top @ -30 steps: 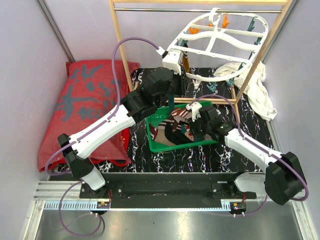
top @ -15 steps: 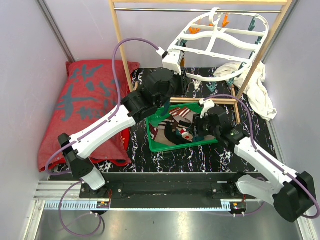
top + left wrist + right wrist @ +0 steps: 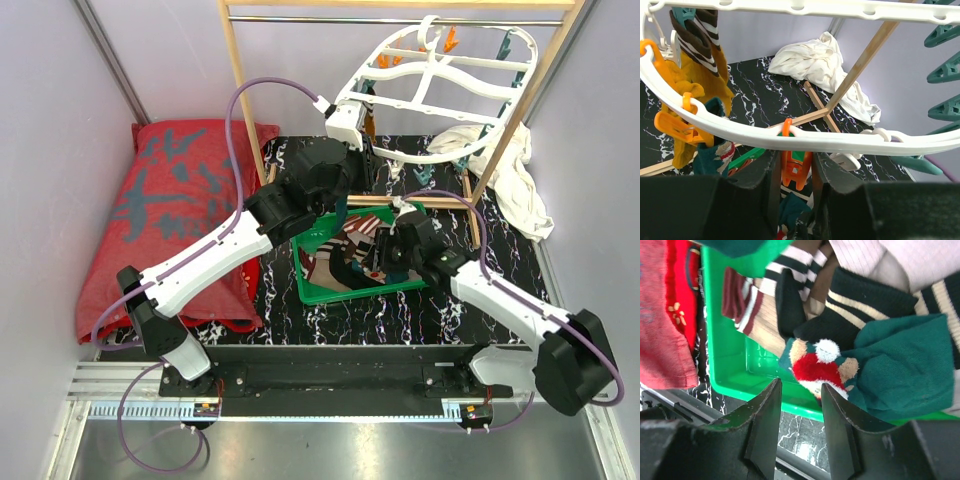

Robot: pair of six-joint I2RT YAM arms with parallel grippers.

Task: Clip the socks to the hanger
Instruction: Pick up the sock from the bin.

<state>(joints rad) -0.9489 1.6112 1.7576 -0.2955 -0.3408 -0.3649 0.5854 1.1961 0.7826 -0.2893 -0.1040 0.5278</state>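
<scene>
A black marbled counter is seen bearing everything, with a red printed cushion laid along its left side and a light wooden rack stood at the back. The hanger is hung by its hook from the rack's top rail and is tilted, its near rim dipped toward the arms. A crumpled white cloth is lying behind the rack's right foot. A green tray is set near the middle of the counter, and most of the socks are heaped in it, dark ones with pale stripes among them. A mustard sock with a dark striped cuff is already hung at the hanger's left rim, and a dark teal sock is hung just beside it. In the tray, a teal sock with a red and white figure is laid on top of the pile. The left claw is raised to the hanger's near rim and is held narrow, pressed on both sides of an orange peg. The right claw is lowered over the tray, parted moderately, with nothing held between its fingers.
</scene>
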